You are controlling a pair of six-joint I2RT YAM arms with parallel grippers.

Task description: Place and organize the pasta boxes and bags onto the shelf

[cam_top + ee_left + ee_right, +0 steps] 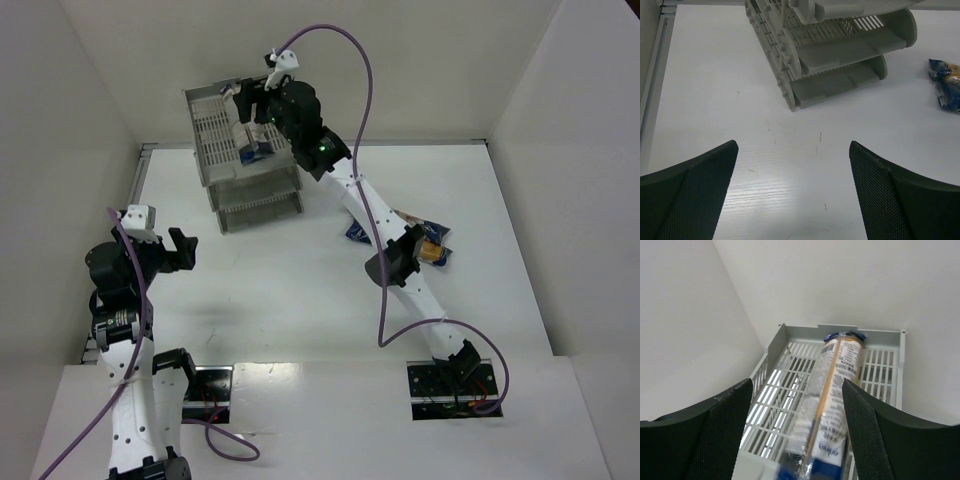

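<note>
The shelf (215, 130) is a light grey three-tier stack of slotted trays at the back left. It also shows in the left wrist view (840, 55). One pasta packet (832, 390) lies lengthwise in the top tray (785, 370), its far end against the back wall. Its blue end shows in the top view (256, 151). My right gripper (796, 385) hovers over this tray, jaws open on either side of the packet. It also shows in the top view (250, 100). Other packets (428, 240) lie on the table, partly hidden by the right arm. My left gripper (185, 250) is open and empty.
White walls close in the table at the back and both sides. The shelf's two lower trays (835, 82) look empty. In the left wrist view the end of a packet (946, 82) lies on the table right of the shelf. My left gripper (793, 165) hangs over bare table.
</note>
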